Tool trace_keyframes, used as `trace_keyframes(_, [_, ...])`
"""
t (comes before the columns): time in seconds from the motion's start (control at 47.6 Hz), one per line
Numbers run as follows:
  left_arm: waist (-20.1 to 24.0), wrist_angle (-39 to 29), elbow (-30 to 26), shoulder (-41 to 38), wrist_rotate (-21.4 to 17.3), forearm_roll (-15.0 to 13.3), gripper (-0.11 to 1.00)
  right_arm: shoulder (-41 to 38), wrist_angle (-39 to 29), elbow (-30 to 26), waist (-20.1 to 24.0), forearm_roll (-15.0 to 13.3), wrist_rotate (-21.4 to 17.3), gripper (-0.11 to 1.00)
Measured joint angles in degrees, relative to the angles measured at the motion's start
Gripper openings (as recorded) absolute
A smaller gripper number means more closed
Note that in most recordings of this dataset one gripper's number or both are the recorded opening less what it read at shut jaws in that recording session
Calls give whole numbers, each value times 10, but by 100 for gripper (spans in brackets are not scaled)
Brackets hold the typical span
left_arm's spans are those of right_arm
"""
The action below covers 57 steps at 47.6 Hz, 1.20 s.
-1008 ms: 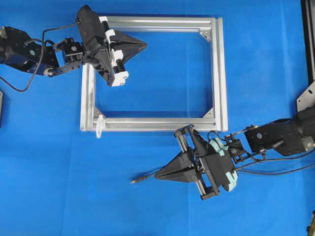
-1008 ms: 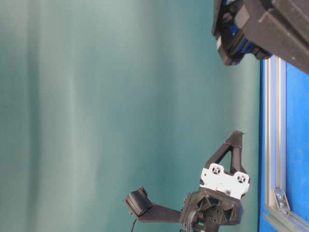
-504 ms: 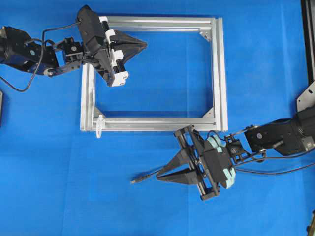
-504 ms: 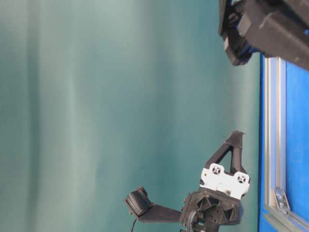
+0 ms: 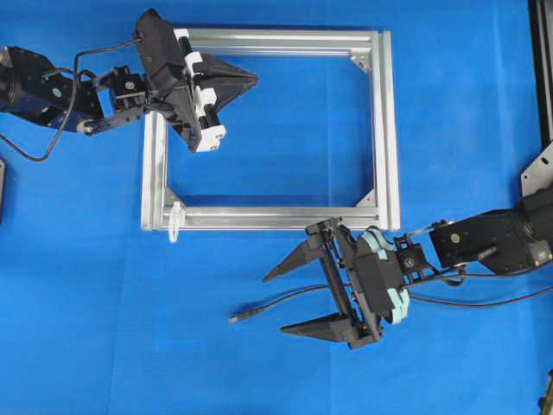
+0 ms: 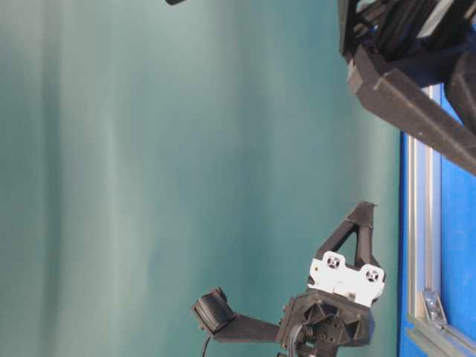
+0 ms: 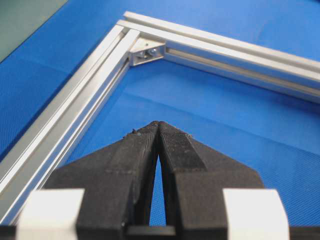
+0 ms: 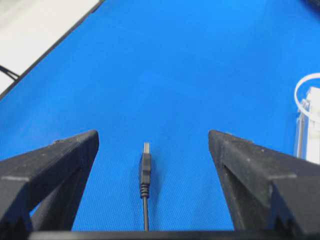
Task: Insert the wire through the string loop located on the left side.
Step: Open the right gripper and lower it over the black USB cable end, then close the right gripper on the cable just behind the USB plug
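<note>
The wire (image 5: pixel 276 302) lies loose on the blue mat, its slim plug (image 5: pixel 238 317) pointing left. My right gripper (image 5: pixel 275 304) is open wide and straddles it, with neither finger touching it. In the right wrist view the plug (image 8: pixel 145 167) rests midway between the spread fingers of that gripper (image 8: pixel 153 137). The white string loop (image 5: pixel 175 220) hangs at the frame's lower left corner, and shows at the right edge of the right wrist view (image 8: pixel 297 92). My left gripper (image 5: pixel 255 79) is shut on nothing, hovering over the frame's upper left part (image 7: pixel 159 124).
The silver aluminium frame (image 5: pixel 381 130) lies flat on the mat, and its corner bracket (image 7: pixel 146 51) is ahead of the left gripper. The right arm's own black cables (image 5: pixel 484 301) trail to the right. A black rail (image 5: pixel 543 60) runs along the far right edge.
The right gripper went from shut on nothing to wide open, while the wire stayed where it lay on the mat. The left arm has not moved.
</note>
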State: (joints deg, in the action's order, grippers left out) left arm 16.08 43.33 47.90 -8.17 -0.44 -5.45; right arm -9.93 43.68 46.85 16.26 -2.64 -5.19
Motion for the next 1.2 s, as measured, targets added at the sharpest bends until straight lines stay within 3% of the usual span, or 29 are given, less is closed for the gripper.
trace_keyframes(0.483, [0,-1,0,-1,0,0,0,-122,1,-31,8,76,-1,87])
trace_keyframes(0.882, [0,-7,0,-1,0,0,0,-135,5,-35,9,87,-3,81])
trace_keyframes(0.987, [0,-7,0,-1,0,0,0,-135,5,-35,9,87,-2,66])
trace_keyframes(1.113, [0,-7,0,-1,0,0,0,-135,5,-34,10,87,-1,28])
trace_keyframes(1.197, [0,-7,0,-1,0,1,0,-135,5,-34,10,87,-1,10])
